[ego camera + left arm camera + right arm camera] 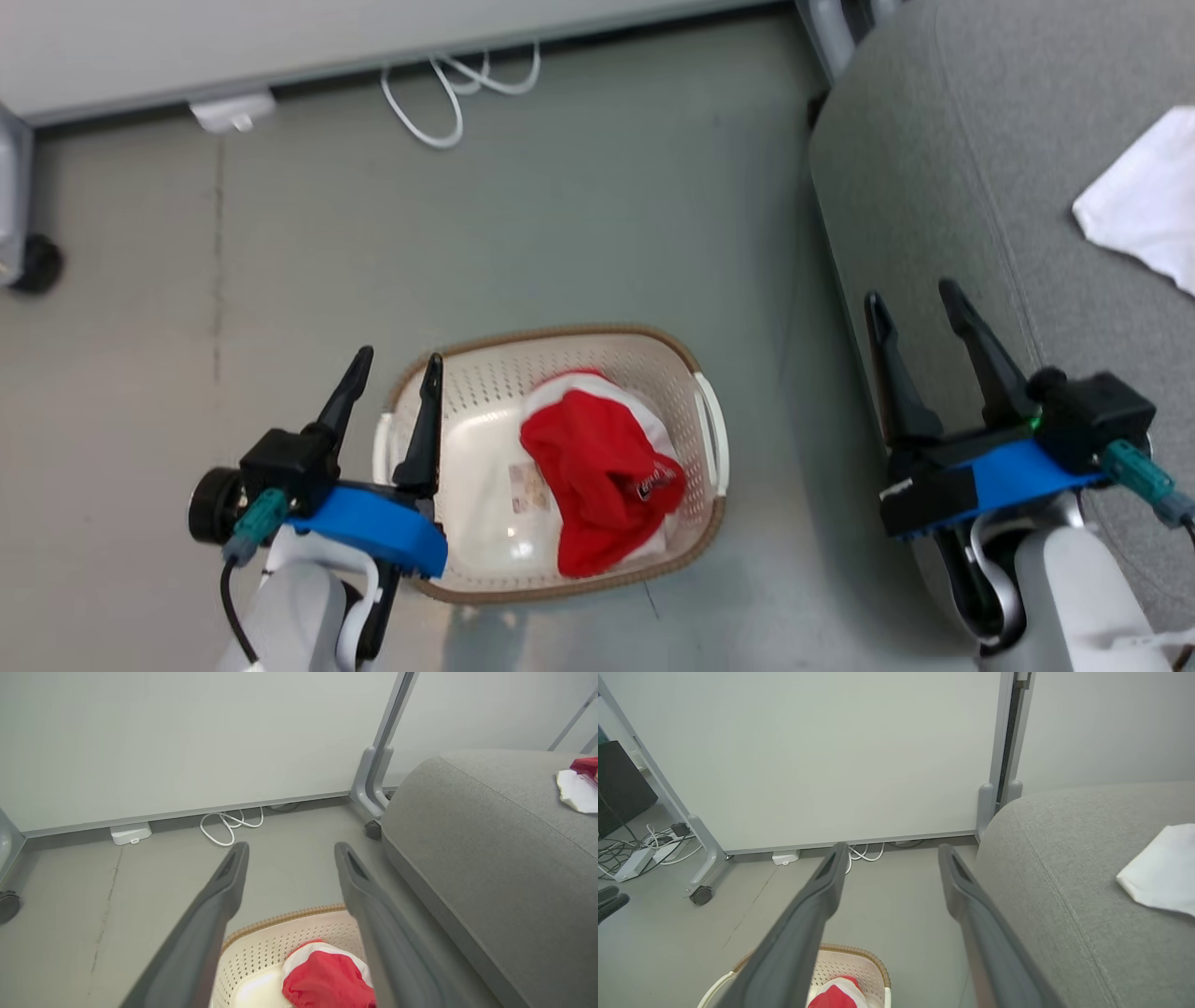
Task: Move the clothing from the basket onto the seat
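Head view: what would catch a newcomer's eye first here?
The bright red clothing bundled in the cream basket on the floor, low centre. Next, the open left pincer at the basket's left rim and the open right pincer over the edge of the grey seat, where a white garment lies.
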{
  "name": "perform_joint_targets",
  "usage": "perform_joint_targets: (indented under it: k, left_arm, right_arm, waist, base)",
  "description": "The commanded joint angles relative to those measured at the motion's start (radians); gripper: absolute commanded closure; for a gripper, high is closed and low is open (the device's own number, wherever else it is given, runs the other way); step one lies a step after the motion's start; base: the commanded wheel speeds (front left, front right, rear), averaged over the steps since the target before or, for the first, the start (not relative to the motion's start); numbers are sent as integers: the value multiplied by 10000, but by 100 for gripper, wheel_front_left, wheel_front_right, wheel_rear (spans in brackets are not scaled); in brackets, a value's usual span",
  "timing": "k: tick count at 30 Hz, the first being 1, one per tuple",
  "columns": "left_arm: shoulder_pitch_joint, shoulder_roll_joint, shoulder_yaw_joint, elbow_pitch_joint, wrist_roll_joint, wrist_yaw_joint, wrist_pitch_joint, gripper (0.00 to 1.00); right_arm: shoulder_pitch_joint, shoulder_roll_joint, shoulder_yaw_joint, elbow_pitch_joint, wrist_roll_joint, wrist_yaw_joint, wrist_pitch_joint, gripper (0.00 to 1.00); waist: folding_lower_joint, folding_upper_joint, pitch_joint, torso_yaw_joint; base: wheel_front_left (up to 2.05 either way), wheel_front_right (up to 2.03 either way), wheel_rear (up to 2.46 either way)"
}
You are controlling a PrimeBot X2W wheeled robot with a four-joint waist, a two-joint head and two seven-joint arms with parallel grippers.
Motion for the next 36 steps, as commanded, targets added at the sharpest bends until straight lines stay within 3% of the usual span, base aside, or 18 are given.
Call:
perform_joint_targets:
  k: [1, 14, 27, 36]
  left_arm:
    - [-422, 132, -103, 118, 4, -10, -50, 0]
    - [-2762, 672, -2227, 2534, -484, -10, -35, 0]
    - [-4466, 271, -2916, 5438, -1697, 7, 558, 0]
    - [-5270, 111, -2681, 6845, -1816, 964, 685, 0]
  right_arm:
    - [-368, 10, 85, -65, 93, 3, -94, 0]
    - [-1869, 12, 917, 233, 553, 3, -850, 0]
    - [-2570, 13, 1776, 723, 1046, 1, -1345, 0]
    - [-2819, 13, 2167, 847, 1389, 1, -1477, 0]
  waist:
    - [-3, 0, 1219, -715]
    - [-3, 0, 3673, -1906]
    - [-3, 0, 4948, -2543]
    - [-3, 0, 5454, -2808]
  base:
    - [0, 0, 0]
    - [0, 0, 0]
    - [0, 0, 0]
    - [0, 0, 0]
